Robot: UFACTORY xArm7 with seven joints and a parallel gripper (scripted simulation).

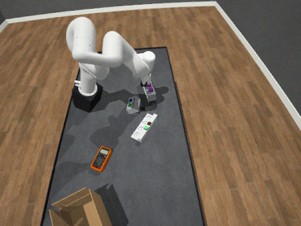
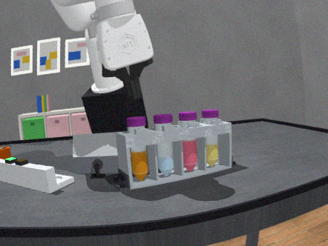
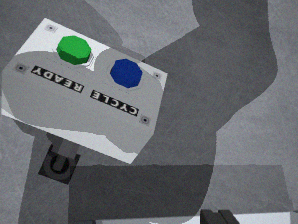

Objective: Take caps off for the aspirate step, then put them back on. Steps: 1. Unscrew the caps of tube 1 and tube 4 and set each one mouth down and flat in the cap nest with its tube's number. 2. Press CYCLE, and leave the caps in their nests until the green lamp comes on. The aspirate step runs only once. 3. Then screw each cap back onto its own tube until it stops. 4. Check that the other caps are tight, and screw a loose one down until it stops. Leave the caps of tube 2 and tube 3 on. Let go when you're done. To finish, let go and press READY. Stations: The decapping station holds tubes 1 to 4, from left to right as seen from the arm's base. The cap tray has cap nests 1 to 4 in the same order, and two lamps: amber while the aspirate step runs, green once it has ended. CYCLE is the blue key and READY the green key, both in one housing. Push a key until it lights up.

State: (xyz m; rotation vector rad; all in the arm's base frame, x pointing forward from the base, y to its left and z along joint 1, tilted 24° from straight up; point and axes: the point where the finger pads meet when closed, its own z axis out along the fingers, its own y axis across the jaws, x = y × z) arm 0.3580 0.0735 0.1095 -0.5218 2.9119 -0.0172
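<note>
The tube rack [image 2: 174, 135] [image 1: 150, 92] holds four tubes, all with purple caps on: the orange one [image 2: 136, 121], the light blue one [image 2: 162, 118], the red one [image 2: 187, 115] and the yellow one [image 2: 210, 113]. My gripper [image 2: 140, 107] [image 1: 146, 83] is shut and empty. It hangs behind the rack's orange end, between the rack and the key housing [image 3: 80, 100] [image 1: 133, 105] [image 2: 94, 144]. The wrist view looks down on the green READY key [image 3: 73, 49] and the blue CYCLE key [image 3: 126, 73]. The white cap tray [image 1: 144, 127] [image 2: 30, 175] has empty nests, and its green lamp [image 1: 146, 127] [image 2: 10, 159] glows.
An orange multimeter [image 1: 101, 158] lies on the dark mat, and an open cardboard box [image 1: 80, 207] stands at its near end. The arm's black base block [image 1: 86, 97] stands beside the key housing. Coloured bins [image 2: 56, 125] stand by the back wall.
</note>
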